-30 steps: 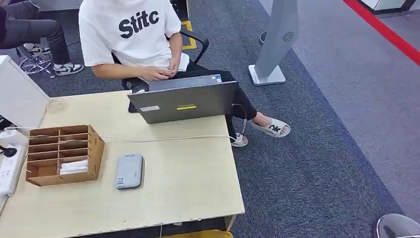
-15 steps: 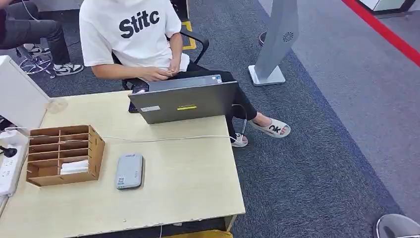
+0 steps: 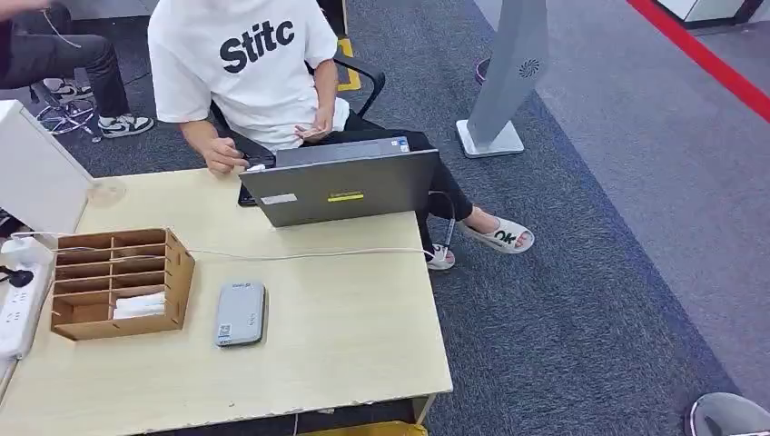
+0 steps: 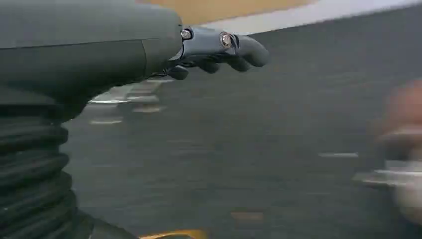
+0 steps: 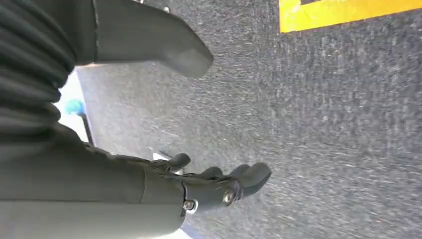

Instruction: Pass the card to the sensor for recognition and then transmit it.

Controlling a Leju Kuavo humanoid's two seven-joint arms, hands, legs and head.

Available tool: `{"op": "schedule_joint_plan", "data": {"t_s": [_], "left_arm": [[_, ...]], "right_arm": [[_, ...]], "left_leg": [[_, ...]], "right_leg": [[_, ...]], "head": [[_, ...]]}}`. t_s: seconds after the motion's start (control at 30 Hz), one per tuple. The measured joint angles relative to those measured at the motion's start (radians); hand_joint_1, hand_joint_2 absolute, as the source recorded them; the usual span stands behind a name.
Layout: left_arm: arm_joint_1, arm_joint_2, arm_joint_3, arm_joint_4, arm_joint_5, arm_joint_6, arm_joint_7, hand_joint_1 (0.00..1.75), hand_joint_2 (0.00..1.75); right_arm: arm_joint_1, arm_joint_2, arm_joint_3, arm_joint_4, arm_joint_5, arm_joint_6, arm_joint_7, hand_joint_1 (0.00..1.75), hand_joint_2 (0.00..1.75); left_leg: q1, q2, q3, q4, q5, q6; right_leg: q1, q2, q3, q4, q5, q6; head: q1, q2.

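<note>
A grey flat card sensor (image 3: pixel 240 313) lies on the light wooden table (image 3: pixel 345 309), just right of a wooden compartment box (image 3: pixel 118 283). White cards (image 3: pixel 138 305) lie in one of the box's front compartments. My left hand (image 4: pixel 209 47) hangs over dark floor with its fingers stretched out and nothing in them; that view is blurred. My right hand (image 5: pixel 209 186) hangs over grey carpet, thumb (image 5: pixel 154 42) well apart from the fingers, holding nothing.
A person in a white T-shirt (image 3: pixel 245 64) sits behind the table at a grey laptop (image 3: pixel 340 186). A thin cable (image 3: pixel 300 255) crosses the table. A power strip (image 3: pixel 14 309) and a white box (image 3: pixel 36 177) stand at the left. A grey pillar stand (image 3: pixel 504 82) rises at the back right.
The person's hand has moved from the lap to the table's far edge, left of the laptop. The whole picture has shifted slightly. Cards and sensor lie as before.
</note>
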Motion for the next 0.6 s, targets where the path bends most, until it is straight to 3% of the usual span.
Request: {"op": "schedule_joint_plan", "data": {"t_s": [0.03,0.17,0.2,0.23,0.27,0.33,0.47,0.57,0.6], "left_arm": [[-0.003,-0.002,0.007,0.008,-0.008,0.001,0.034,0.0,1.75],[-0.005,-0.002,0.007,0.012,-0.011,0.001,0.048,0.0,1.75],[-0.038,0.002,0.023,0.135,-0.109,0.001,0.065,0.0,1.75],[-0.067,0.025,0.025,0.232,-0.218,0.001,-0.069,0.0,1.75],[-0.09,0.058,0.021,0.322,-0.33,-0.005,-0.12,0.0,1.75],[-0.099,0.082,-0.008,0.379,-0.463,-0.007,-0.122,0.0,1.75],[-0.093,0.097,-0.212,0.451,-0.846,-0.002,-0.169,0.0,1.75],[-0.092,0.105,-0.333,0.478,-0.916,0.001,-0.186,0.0,1.75],[-0.091,0.107,-0.361,0.479,-0.942,0.001,-0.161,0.0,1.75]], "right_arm": [[0.0,0.0,0.0,0.0,0.002,0.0,0.003,0.0,1.75],[0.0,0.0,0.0,0.0,0.002,0.0,0.005,0.0,1.75],[0.0,0.0,0.0,0.0,0.023,0.002,0.022,0.0,1.75],[-0.001,0.0,0.001,0.0,0.033,0.004,0.026,0.0,1.75],[-0.001,0.0,0.003,0.0,0.047,0.016,0.0,0.0,1.75],[-0.002,0.0,0.013,0.0,0.069,0.027,-0.024,0.0,1.75],[-0.004,0.008,0.047,0.002,0.119,0.05,-0.018,0.0,1.75],[-0.004,0.016,0.064,0.003,0.13,0.053,-0.015,0.0,1.75],[-0.004,0.018,0.07,0.003,0.137,0.053,-0.01,0.0,1.75]], "left_leg": [[0.0,0.0,0.0,0.0,0.0,0.0],[0.0,0.0,0.0,0.0,0.0,0.0],[-0.001,-0.001,0.0,0.0,0.0,0.001],[0.0,-0.001,0.0,0.0,0.001,0.001],[0.0,0.0,0.001,0.0,0.001,0.001],[0.001,0.0,0.002,0.0,0.002,0.0],[0.001,0.0,0.001,0.0,0.002,0.0],[0.001,0.0,0.001,0.0,0.002,0.0],[0.001,0.0,0.001,0.0,0.002,0.0]], "right_leg": [[0.0,0.0,0.0,0.0,0.0,0.0],[0.0,0.0,0.0,0.0,0.0,0.0],[0.0,-0.001,0.001,0.0,0.001,0.001],[0.0,-0.001,0.003,0.0,0.001,0.001],[0.0,0.0,0.004,0.0,0.001,0.0],[0.001,0.0,0.003,0.0,0.001,0.0],[0.001,0.0,0.003,0.0,0.001,0.0],[0.001,0.0,0.003,0.0,0.001,0.0],[0.001,0.0,0.003,0.0,0.001,0.0]], "head": [[0.0,0.0],[0.0,0.0],[0.001,0.0],[0.002,0.0],[-0.001,0.0],[-0.002,0.0],[-0.001,0.0],[-0.001,0.0],[-0.001,0.0]]}}
